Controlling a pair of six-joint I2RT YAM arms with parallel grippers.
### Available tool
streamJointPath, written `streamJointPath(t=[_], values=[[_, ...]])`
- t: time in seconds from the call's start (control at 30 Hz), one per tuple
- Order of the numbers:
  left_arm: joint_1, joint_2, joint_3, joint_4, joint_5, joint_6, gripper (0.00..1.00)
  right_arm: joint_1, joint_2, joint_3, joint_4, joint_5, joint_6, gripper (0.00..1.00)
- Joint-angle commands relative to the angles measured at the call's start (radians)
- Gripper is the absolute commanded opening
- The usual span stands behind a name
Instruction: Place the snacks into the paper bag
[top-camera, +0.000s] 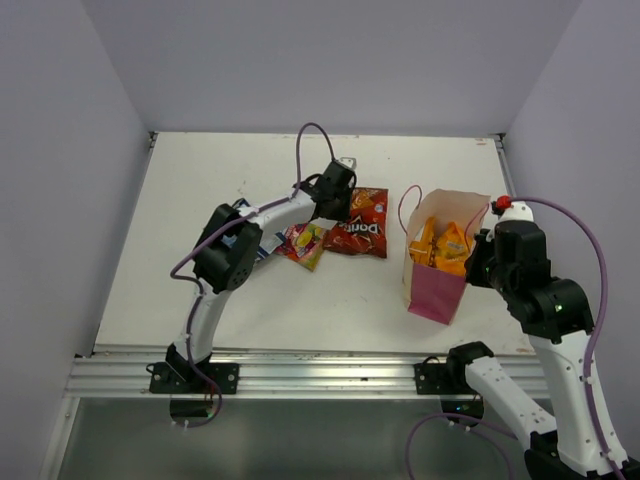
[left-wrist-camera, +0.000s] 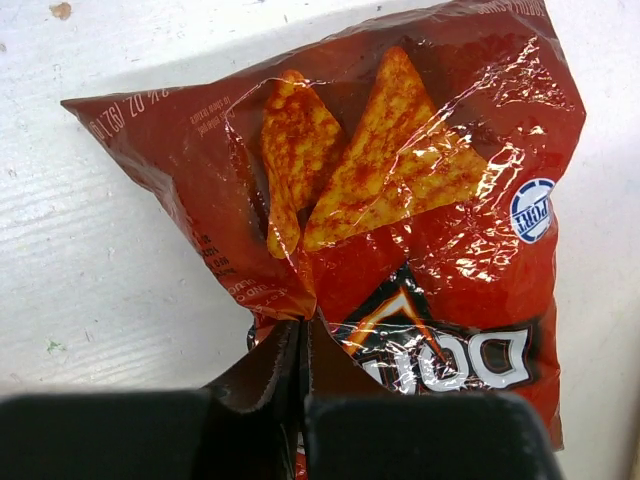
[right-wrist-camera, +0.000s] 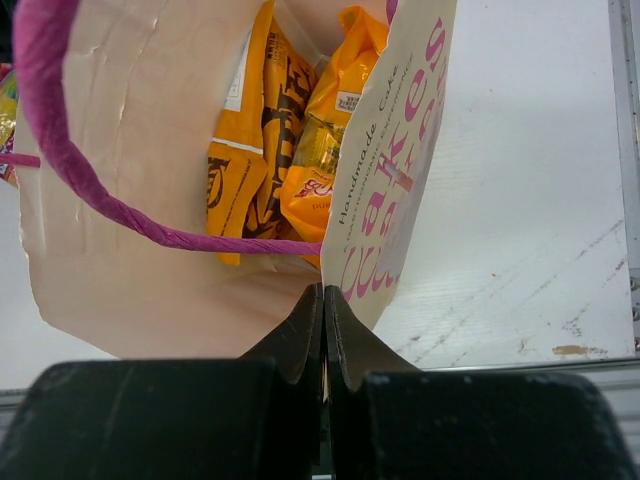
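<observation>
1. Left claw (left-wrist-camera: 302, 345) is clamped on the dark red Doritos packet (left-wrist-camera: 420, 200), which lies on the tabletop (top-camera: 300, 300).
2. Right claw (right-wrist-camera: 323, 310) pinches the upright paper bag (right-wrist-camera: 130, 200) at its rim.
3. Two orange packets (right-wrist-camera: 330, 150) are bagged; the candy packet (top-camera: 306, 243) and blue-white packet (top-camera: 270, 244) lie outside.

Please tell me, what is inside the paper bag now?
Two orange packets stand inside the paper bag. They cover the bag's bottom, so anything lying beneath them cannot be seen.
</observation>
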Motion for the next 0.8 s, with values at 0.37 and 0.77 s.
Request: streamJointPath(t=[0.37, 0.77], values=[[-0.078, -0.425, 0.211, -0.012, -0.263, 0.005, 0.0, 0.001, 0.003, -0.002, 0.007, -0.029, -0.011, 0.0], [-0.401, -0.464, 0.345, 0.329, -0.343, 0.106, 0.0, 0.003, -0.005, -0.002, 0.007, -0.05, -0.017, 0.0]])
